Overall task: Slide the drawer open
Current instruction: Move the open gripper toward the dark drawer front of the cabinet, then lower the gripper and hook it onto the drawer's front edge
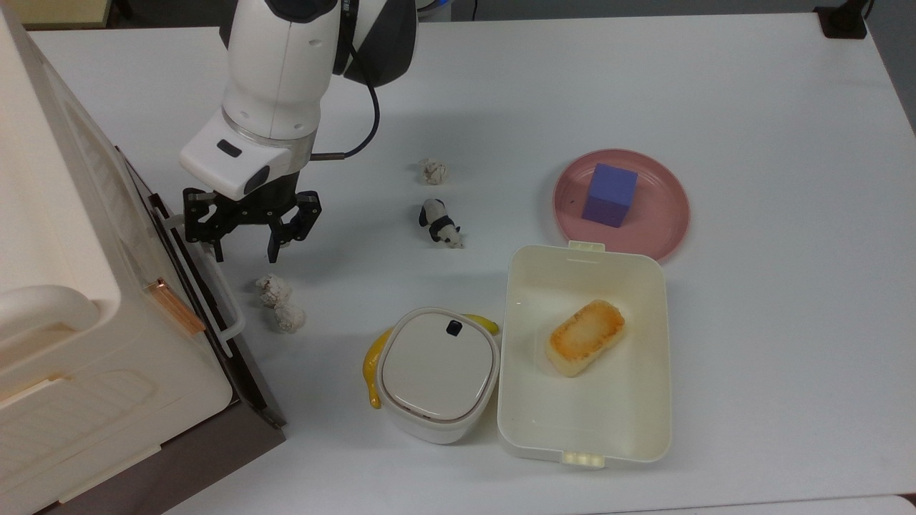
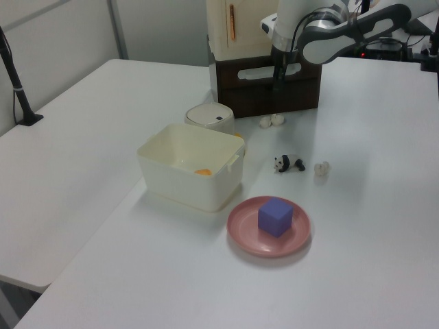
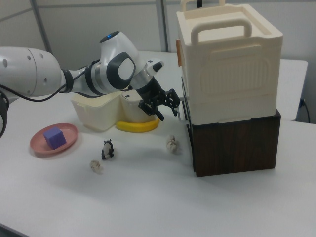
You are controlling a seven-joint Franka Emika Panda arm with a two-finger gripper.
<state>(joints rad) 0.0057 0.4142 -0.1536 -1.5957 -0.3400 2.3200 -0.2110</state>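
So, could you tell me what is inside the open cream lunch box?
One toasted, golden-brown piece of food lies on the lunch box floor. Nothing else shows; the rest of its floor is bare.

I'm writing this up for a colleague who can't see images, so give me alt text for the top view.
A white robot arm's open black gripper is beside the white loop handle of a dark brown drawer under a cream box at the top view's left. On the white table sit a panda figure, a pink plate with a purple cube, and a cream lunch box.
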